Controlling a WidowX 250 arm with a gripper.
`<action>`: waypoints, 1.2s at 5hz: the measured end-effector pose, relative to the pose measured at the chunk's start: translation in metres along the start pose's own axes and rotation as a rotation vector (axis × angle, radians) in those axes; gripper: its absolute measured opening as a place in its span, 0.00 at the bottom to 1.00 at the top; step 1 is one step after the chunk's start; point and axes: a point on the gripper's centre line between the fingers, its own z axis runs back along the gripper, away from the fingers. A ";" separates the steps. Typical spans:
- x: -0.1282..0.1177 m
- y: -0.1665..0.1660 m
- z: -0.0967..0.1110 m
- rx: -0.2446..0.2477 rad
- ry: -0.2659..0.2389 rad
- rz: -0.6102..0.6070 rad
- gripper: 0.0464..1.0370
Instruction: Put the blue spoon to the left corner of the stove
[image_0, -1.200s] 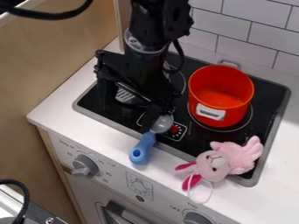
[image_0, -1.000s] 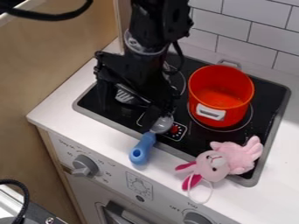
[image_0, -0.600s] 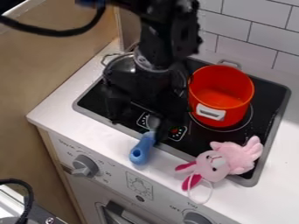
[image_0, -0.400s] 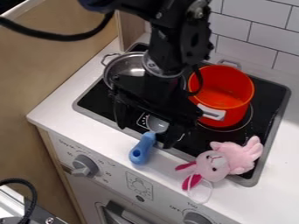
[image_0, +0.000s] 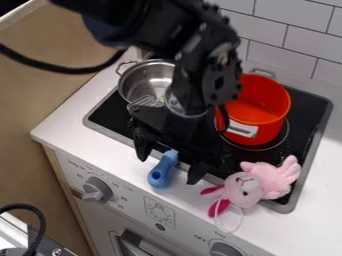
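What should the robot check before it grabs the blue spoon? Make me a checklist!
1. Claw open: ok, its two fingers are spread apart.
2. Blue spoon's handle between the fingers: ok, it looks that way from this camera.
3. Claw low enough to grab: cannot tell from this one slanted view.
4. Spoon's round end free: cannot tell, the claw hides it.
5. Pink bunny off the spoon: ok, it lies to the side.
6. Spoon at the stove's left corner: not ok, it's at the front edge.

Blue spoon (image_0: 162, 171) across stove's edge (image_0: 285, 208)
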 end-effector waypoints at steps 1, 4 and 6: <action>-0.003 0.005 -0.012 0.027 -0.052 -0.016 0.96; -0.002 0.004 -0.021 0.010 -0.100 -0.028 0.67; -0.003 0.010 -0.023 -0.061 -0.002 -0.068 0.28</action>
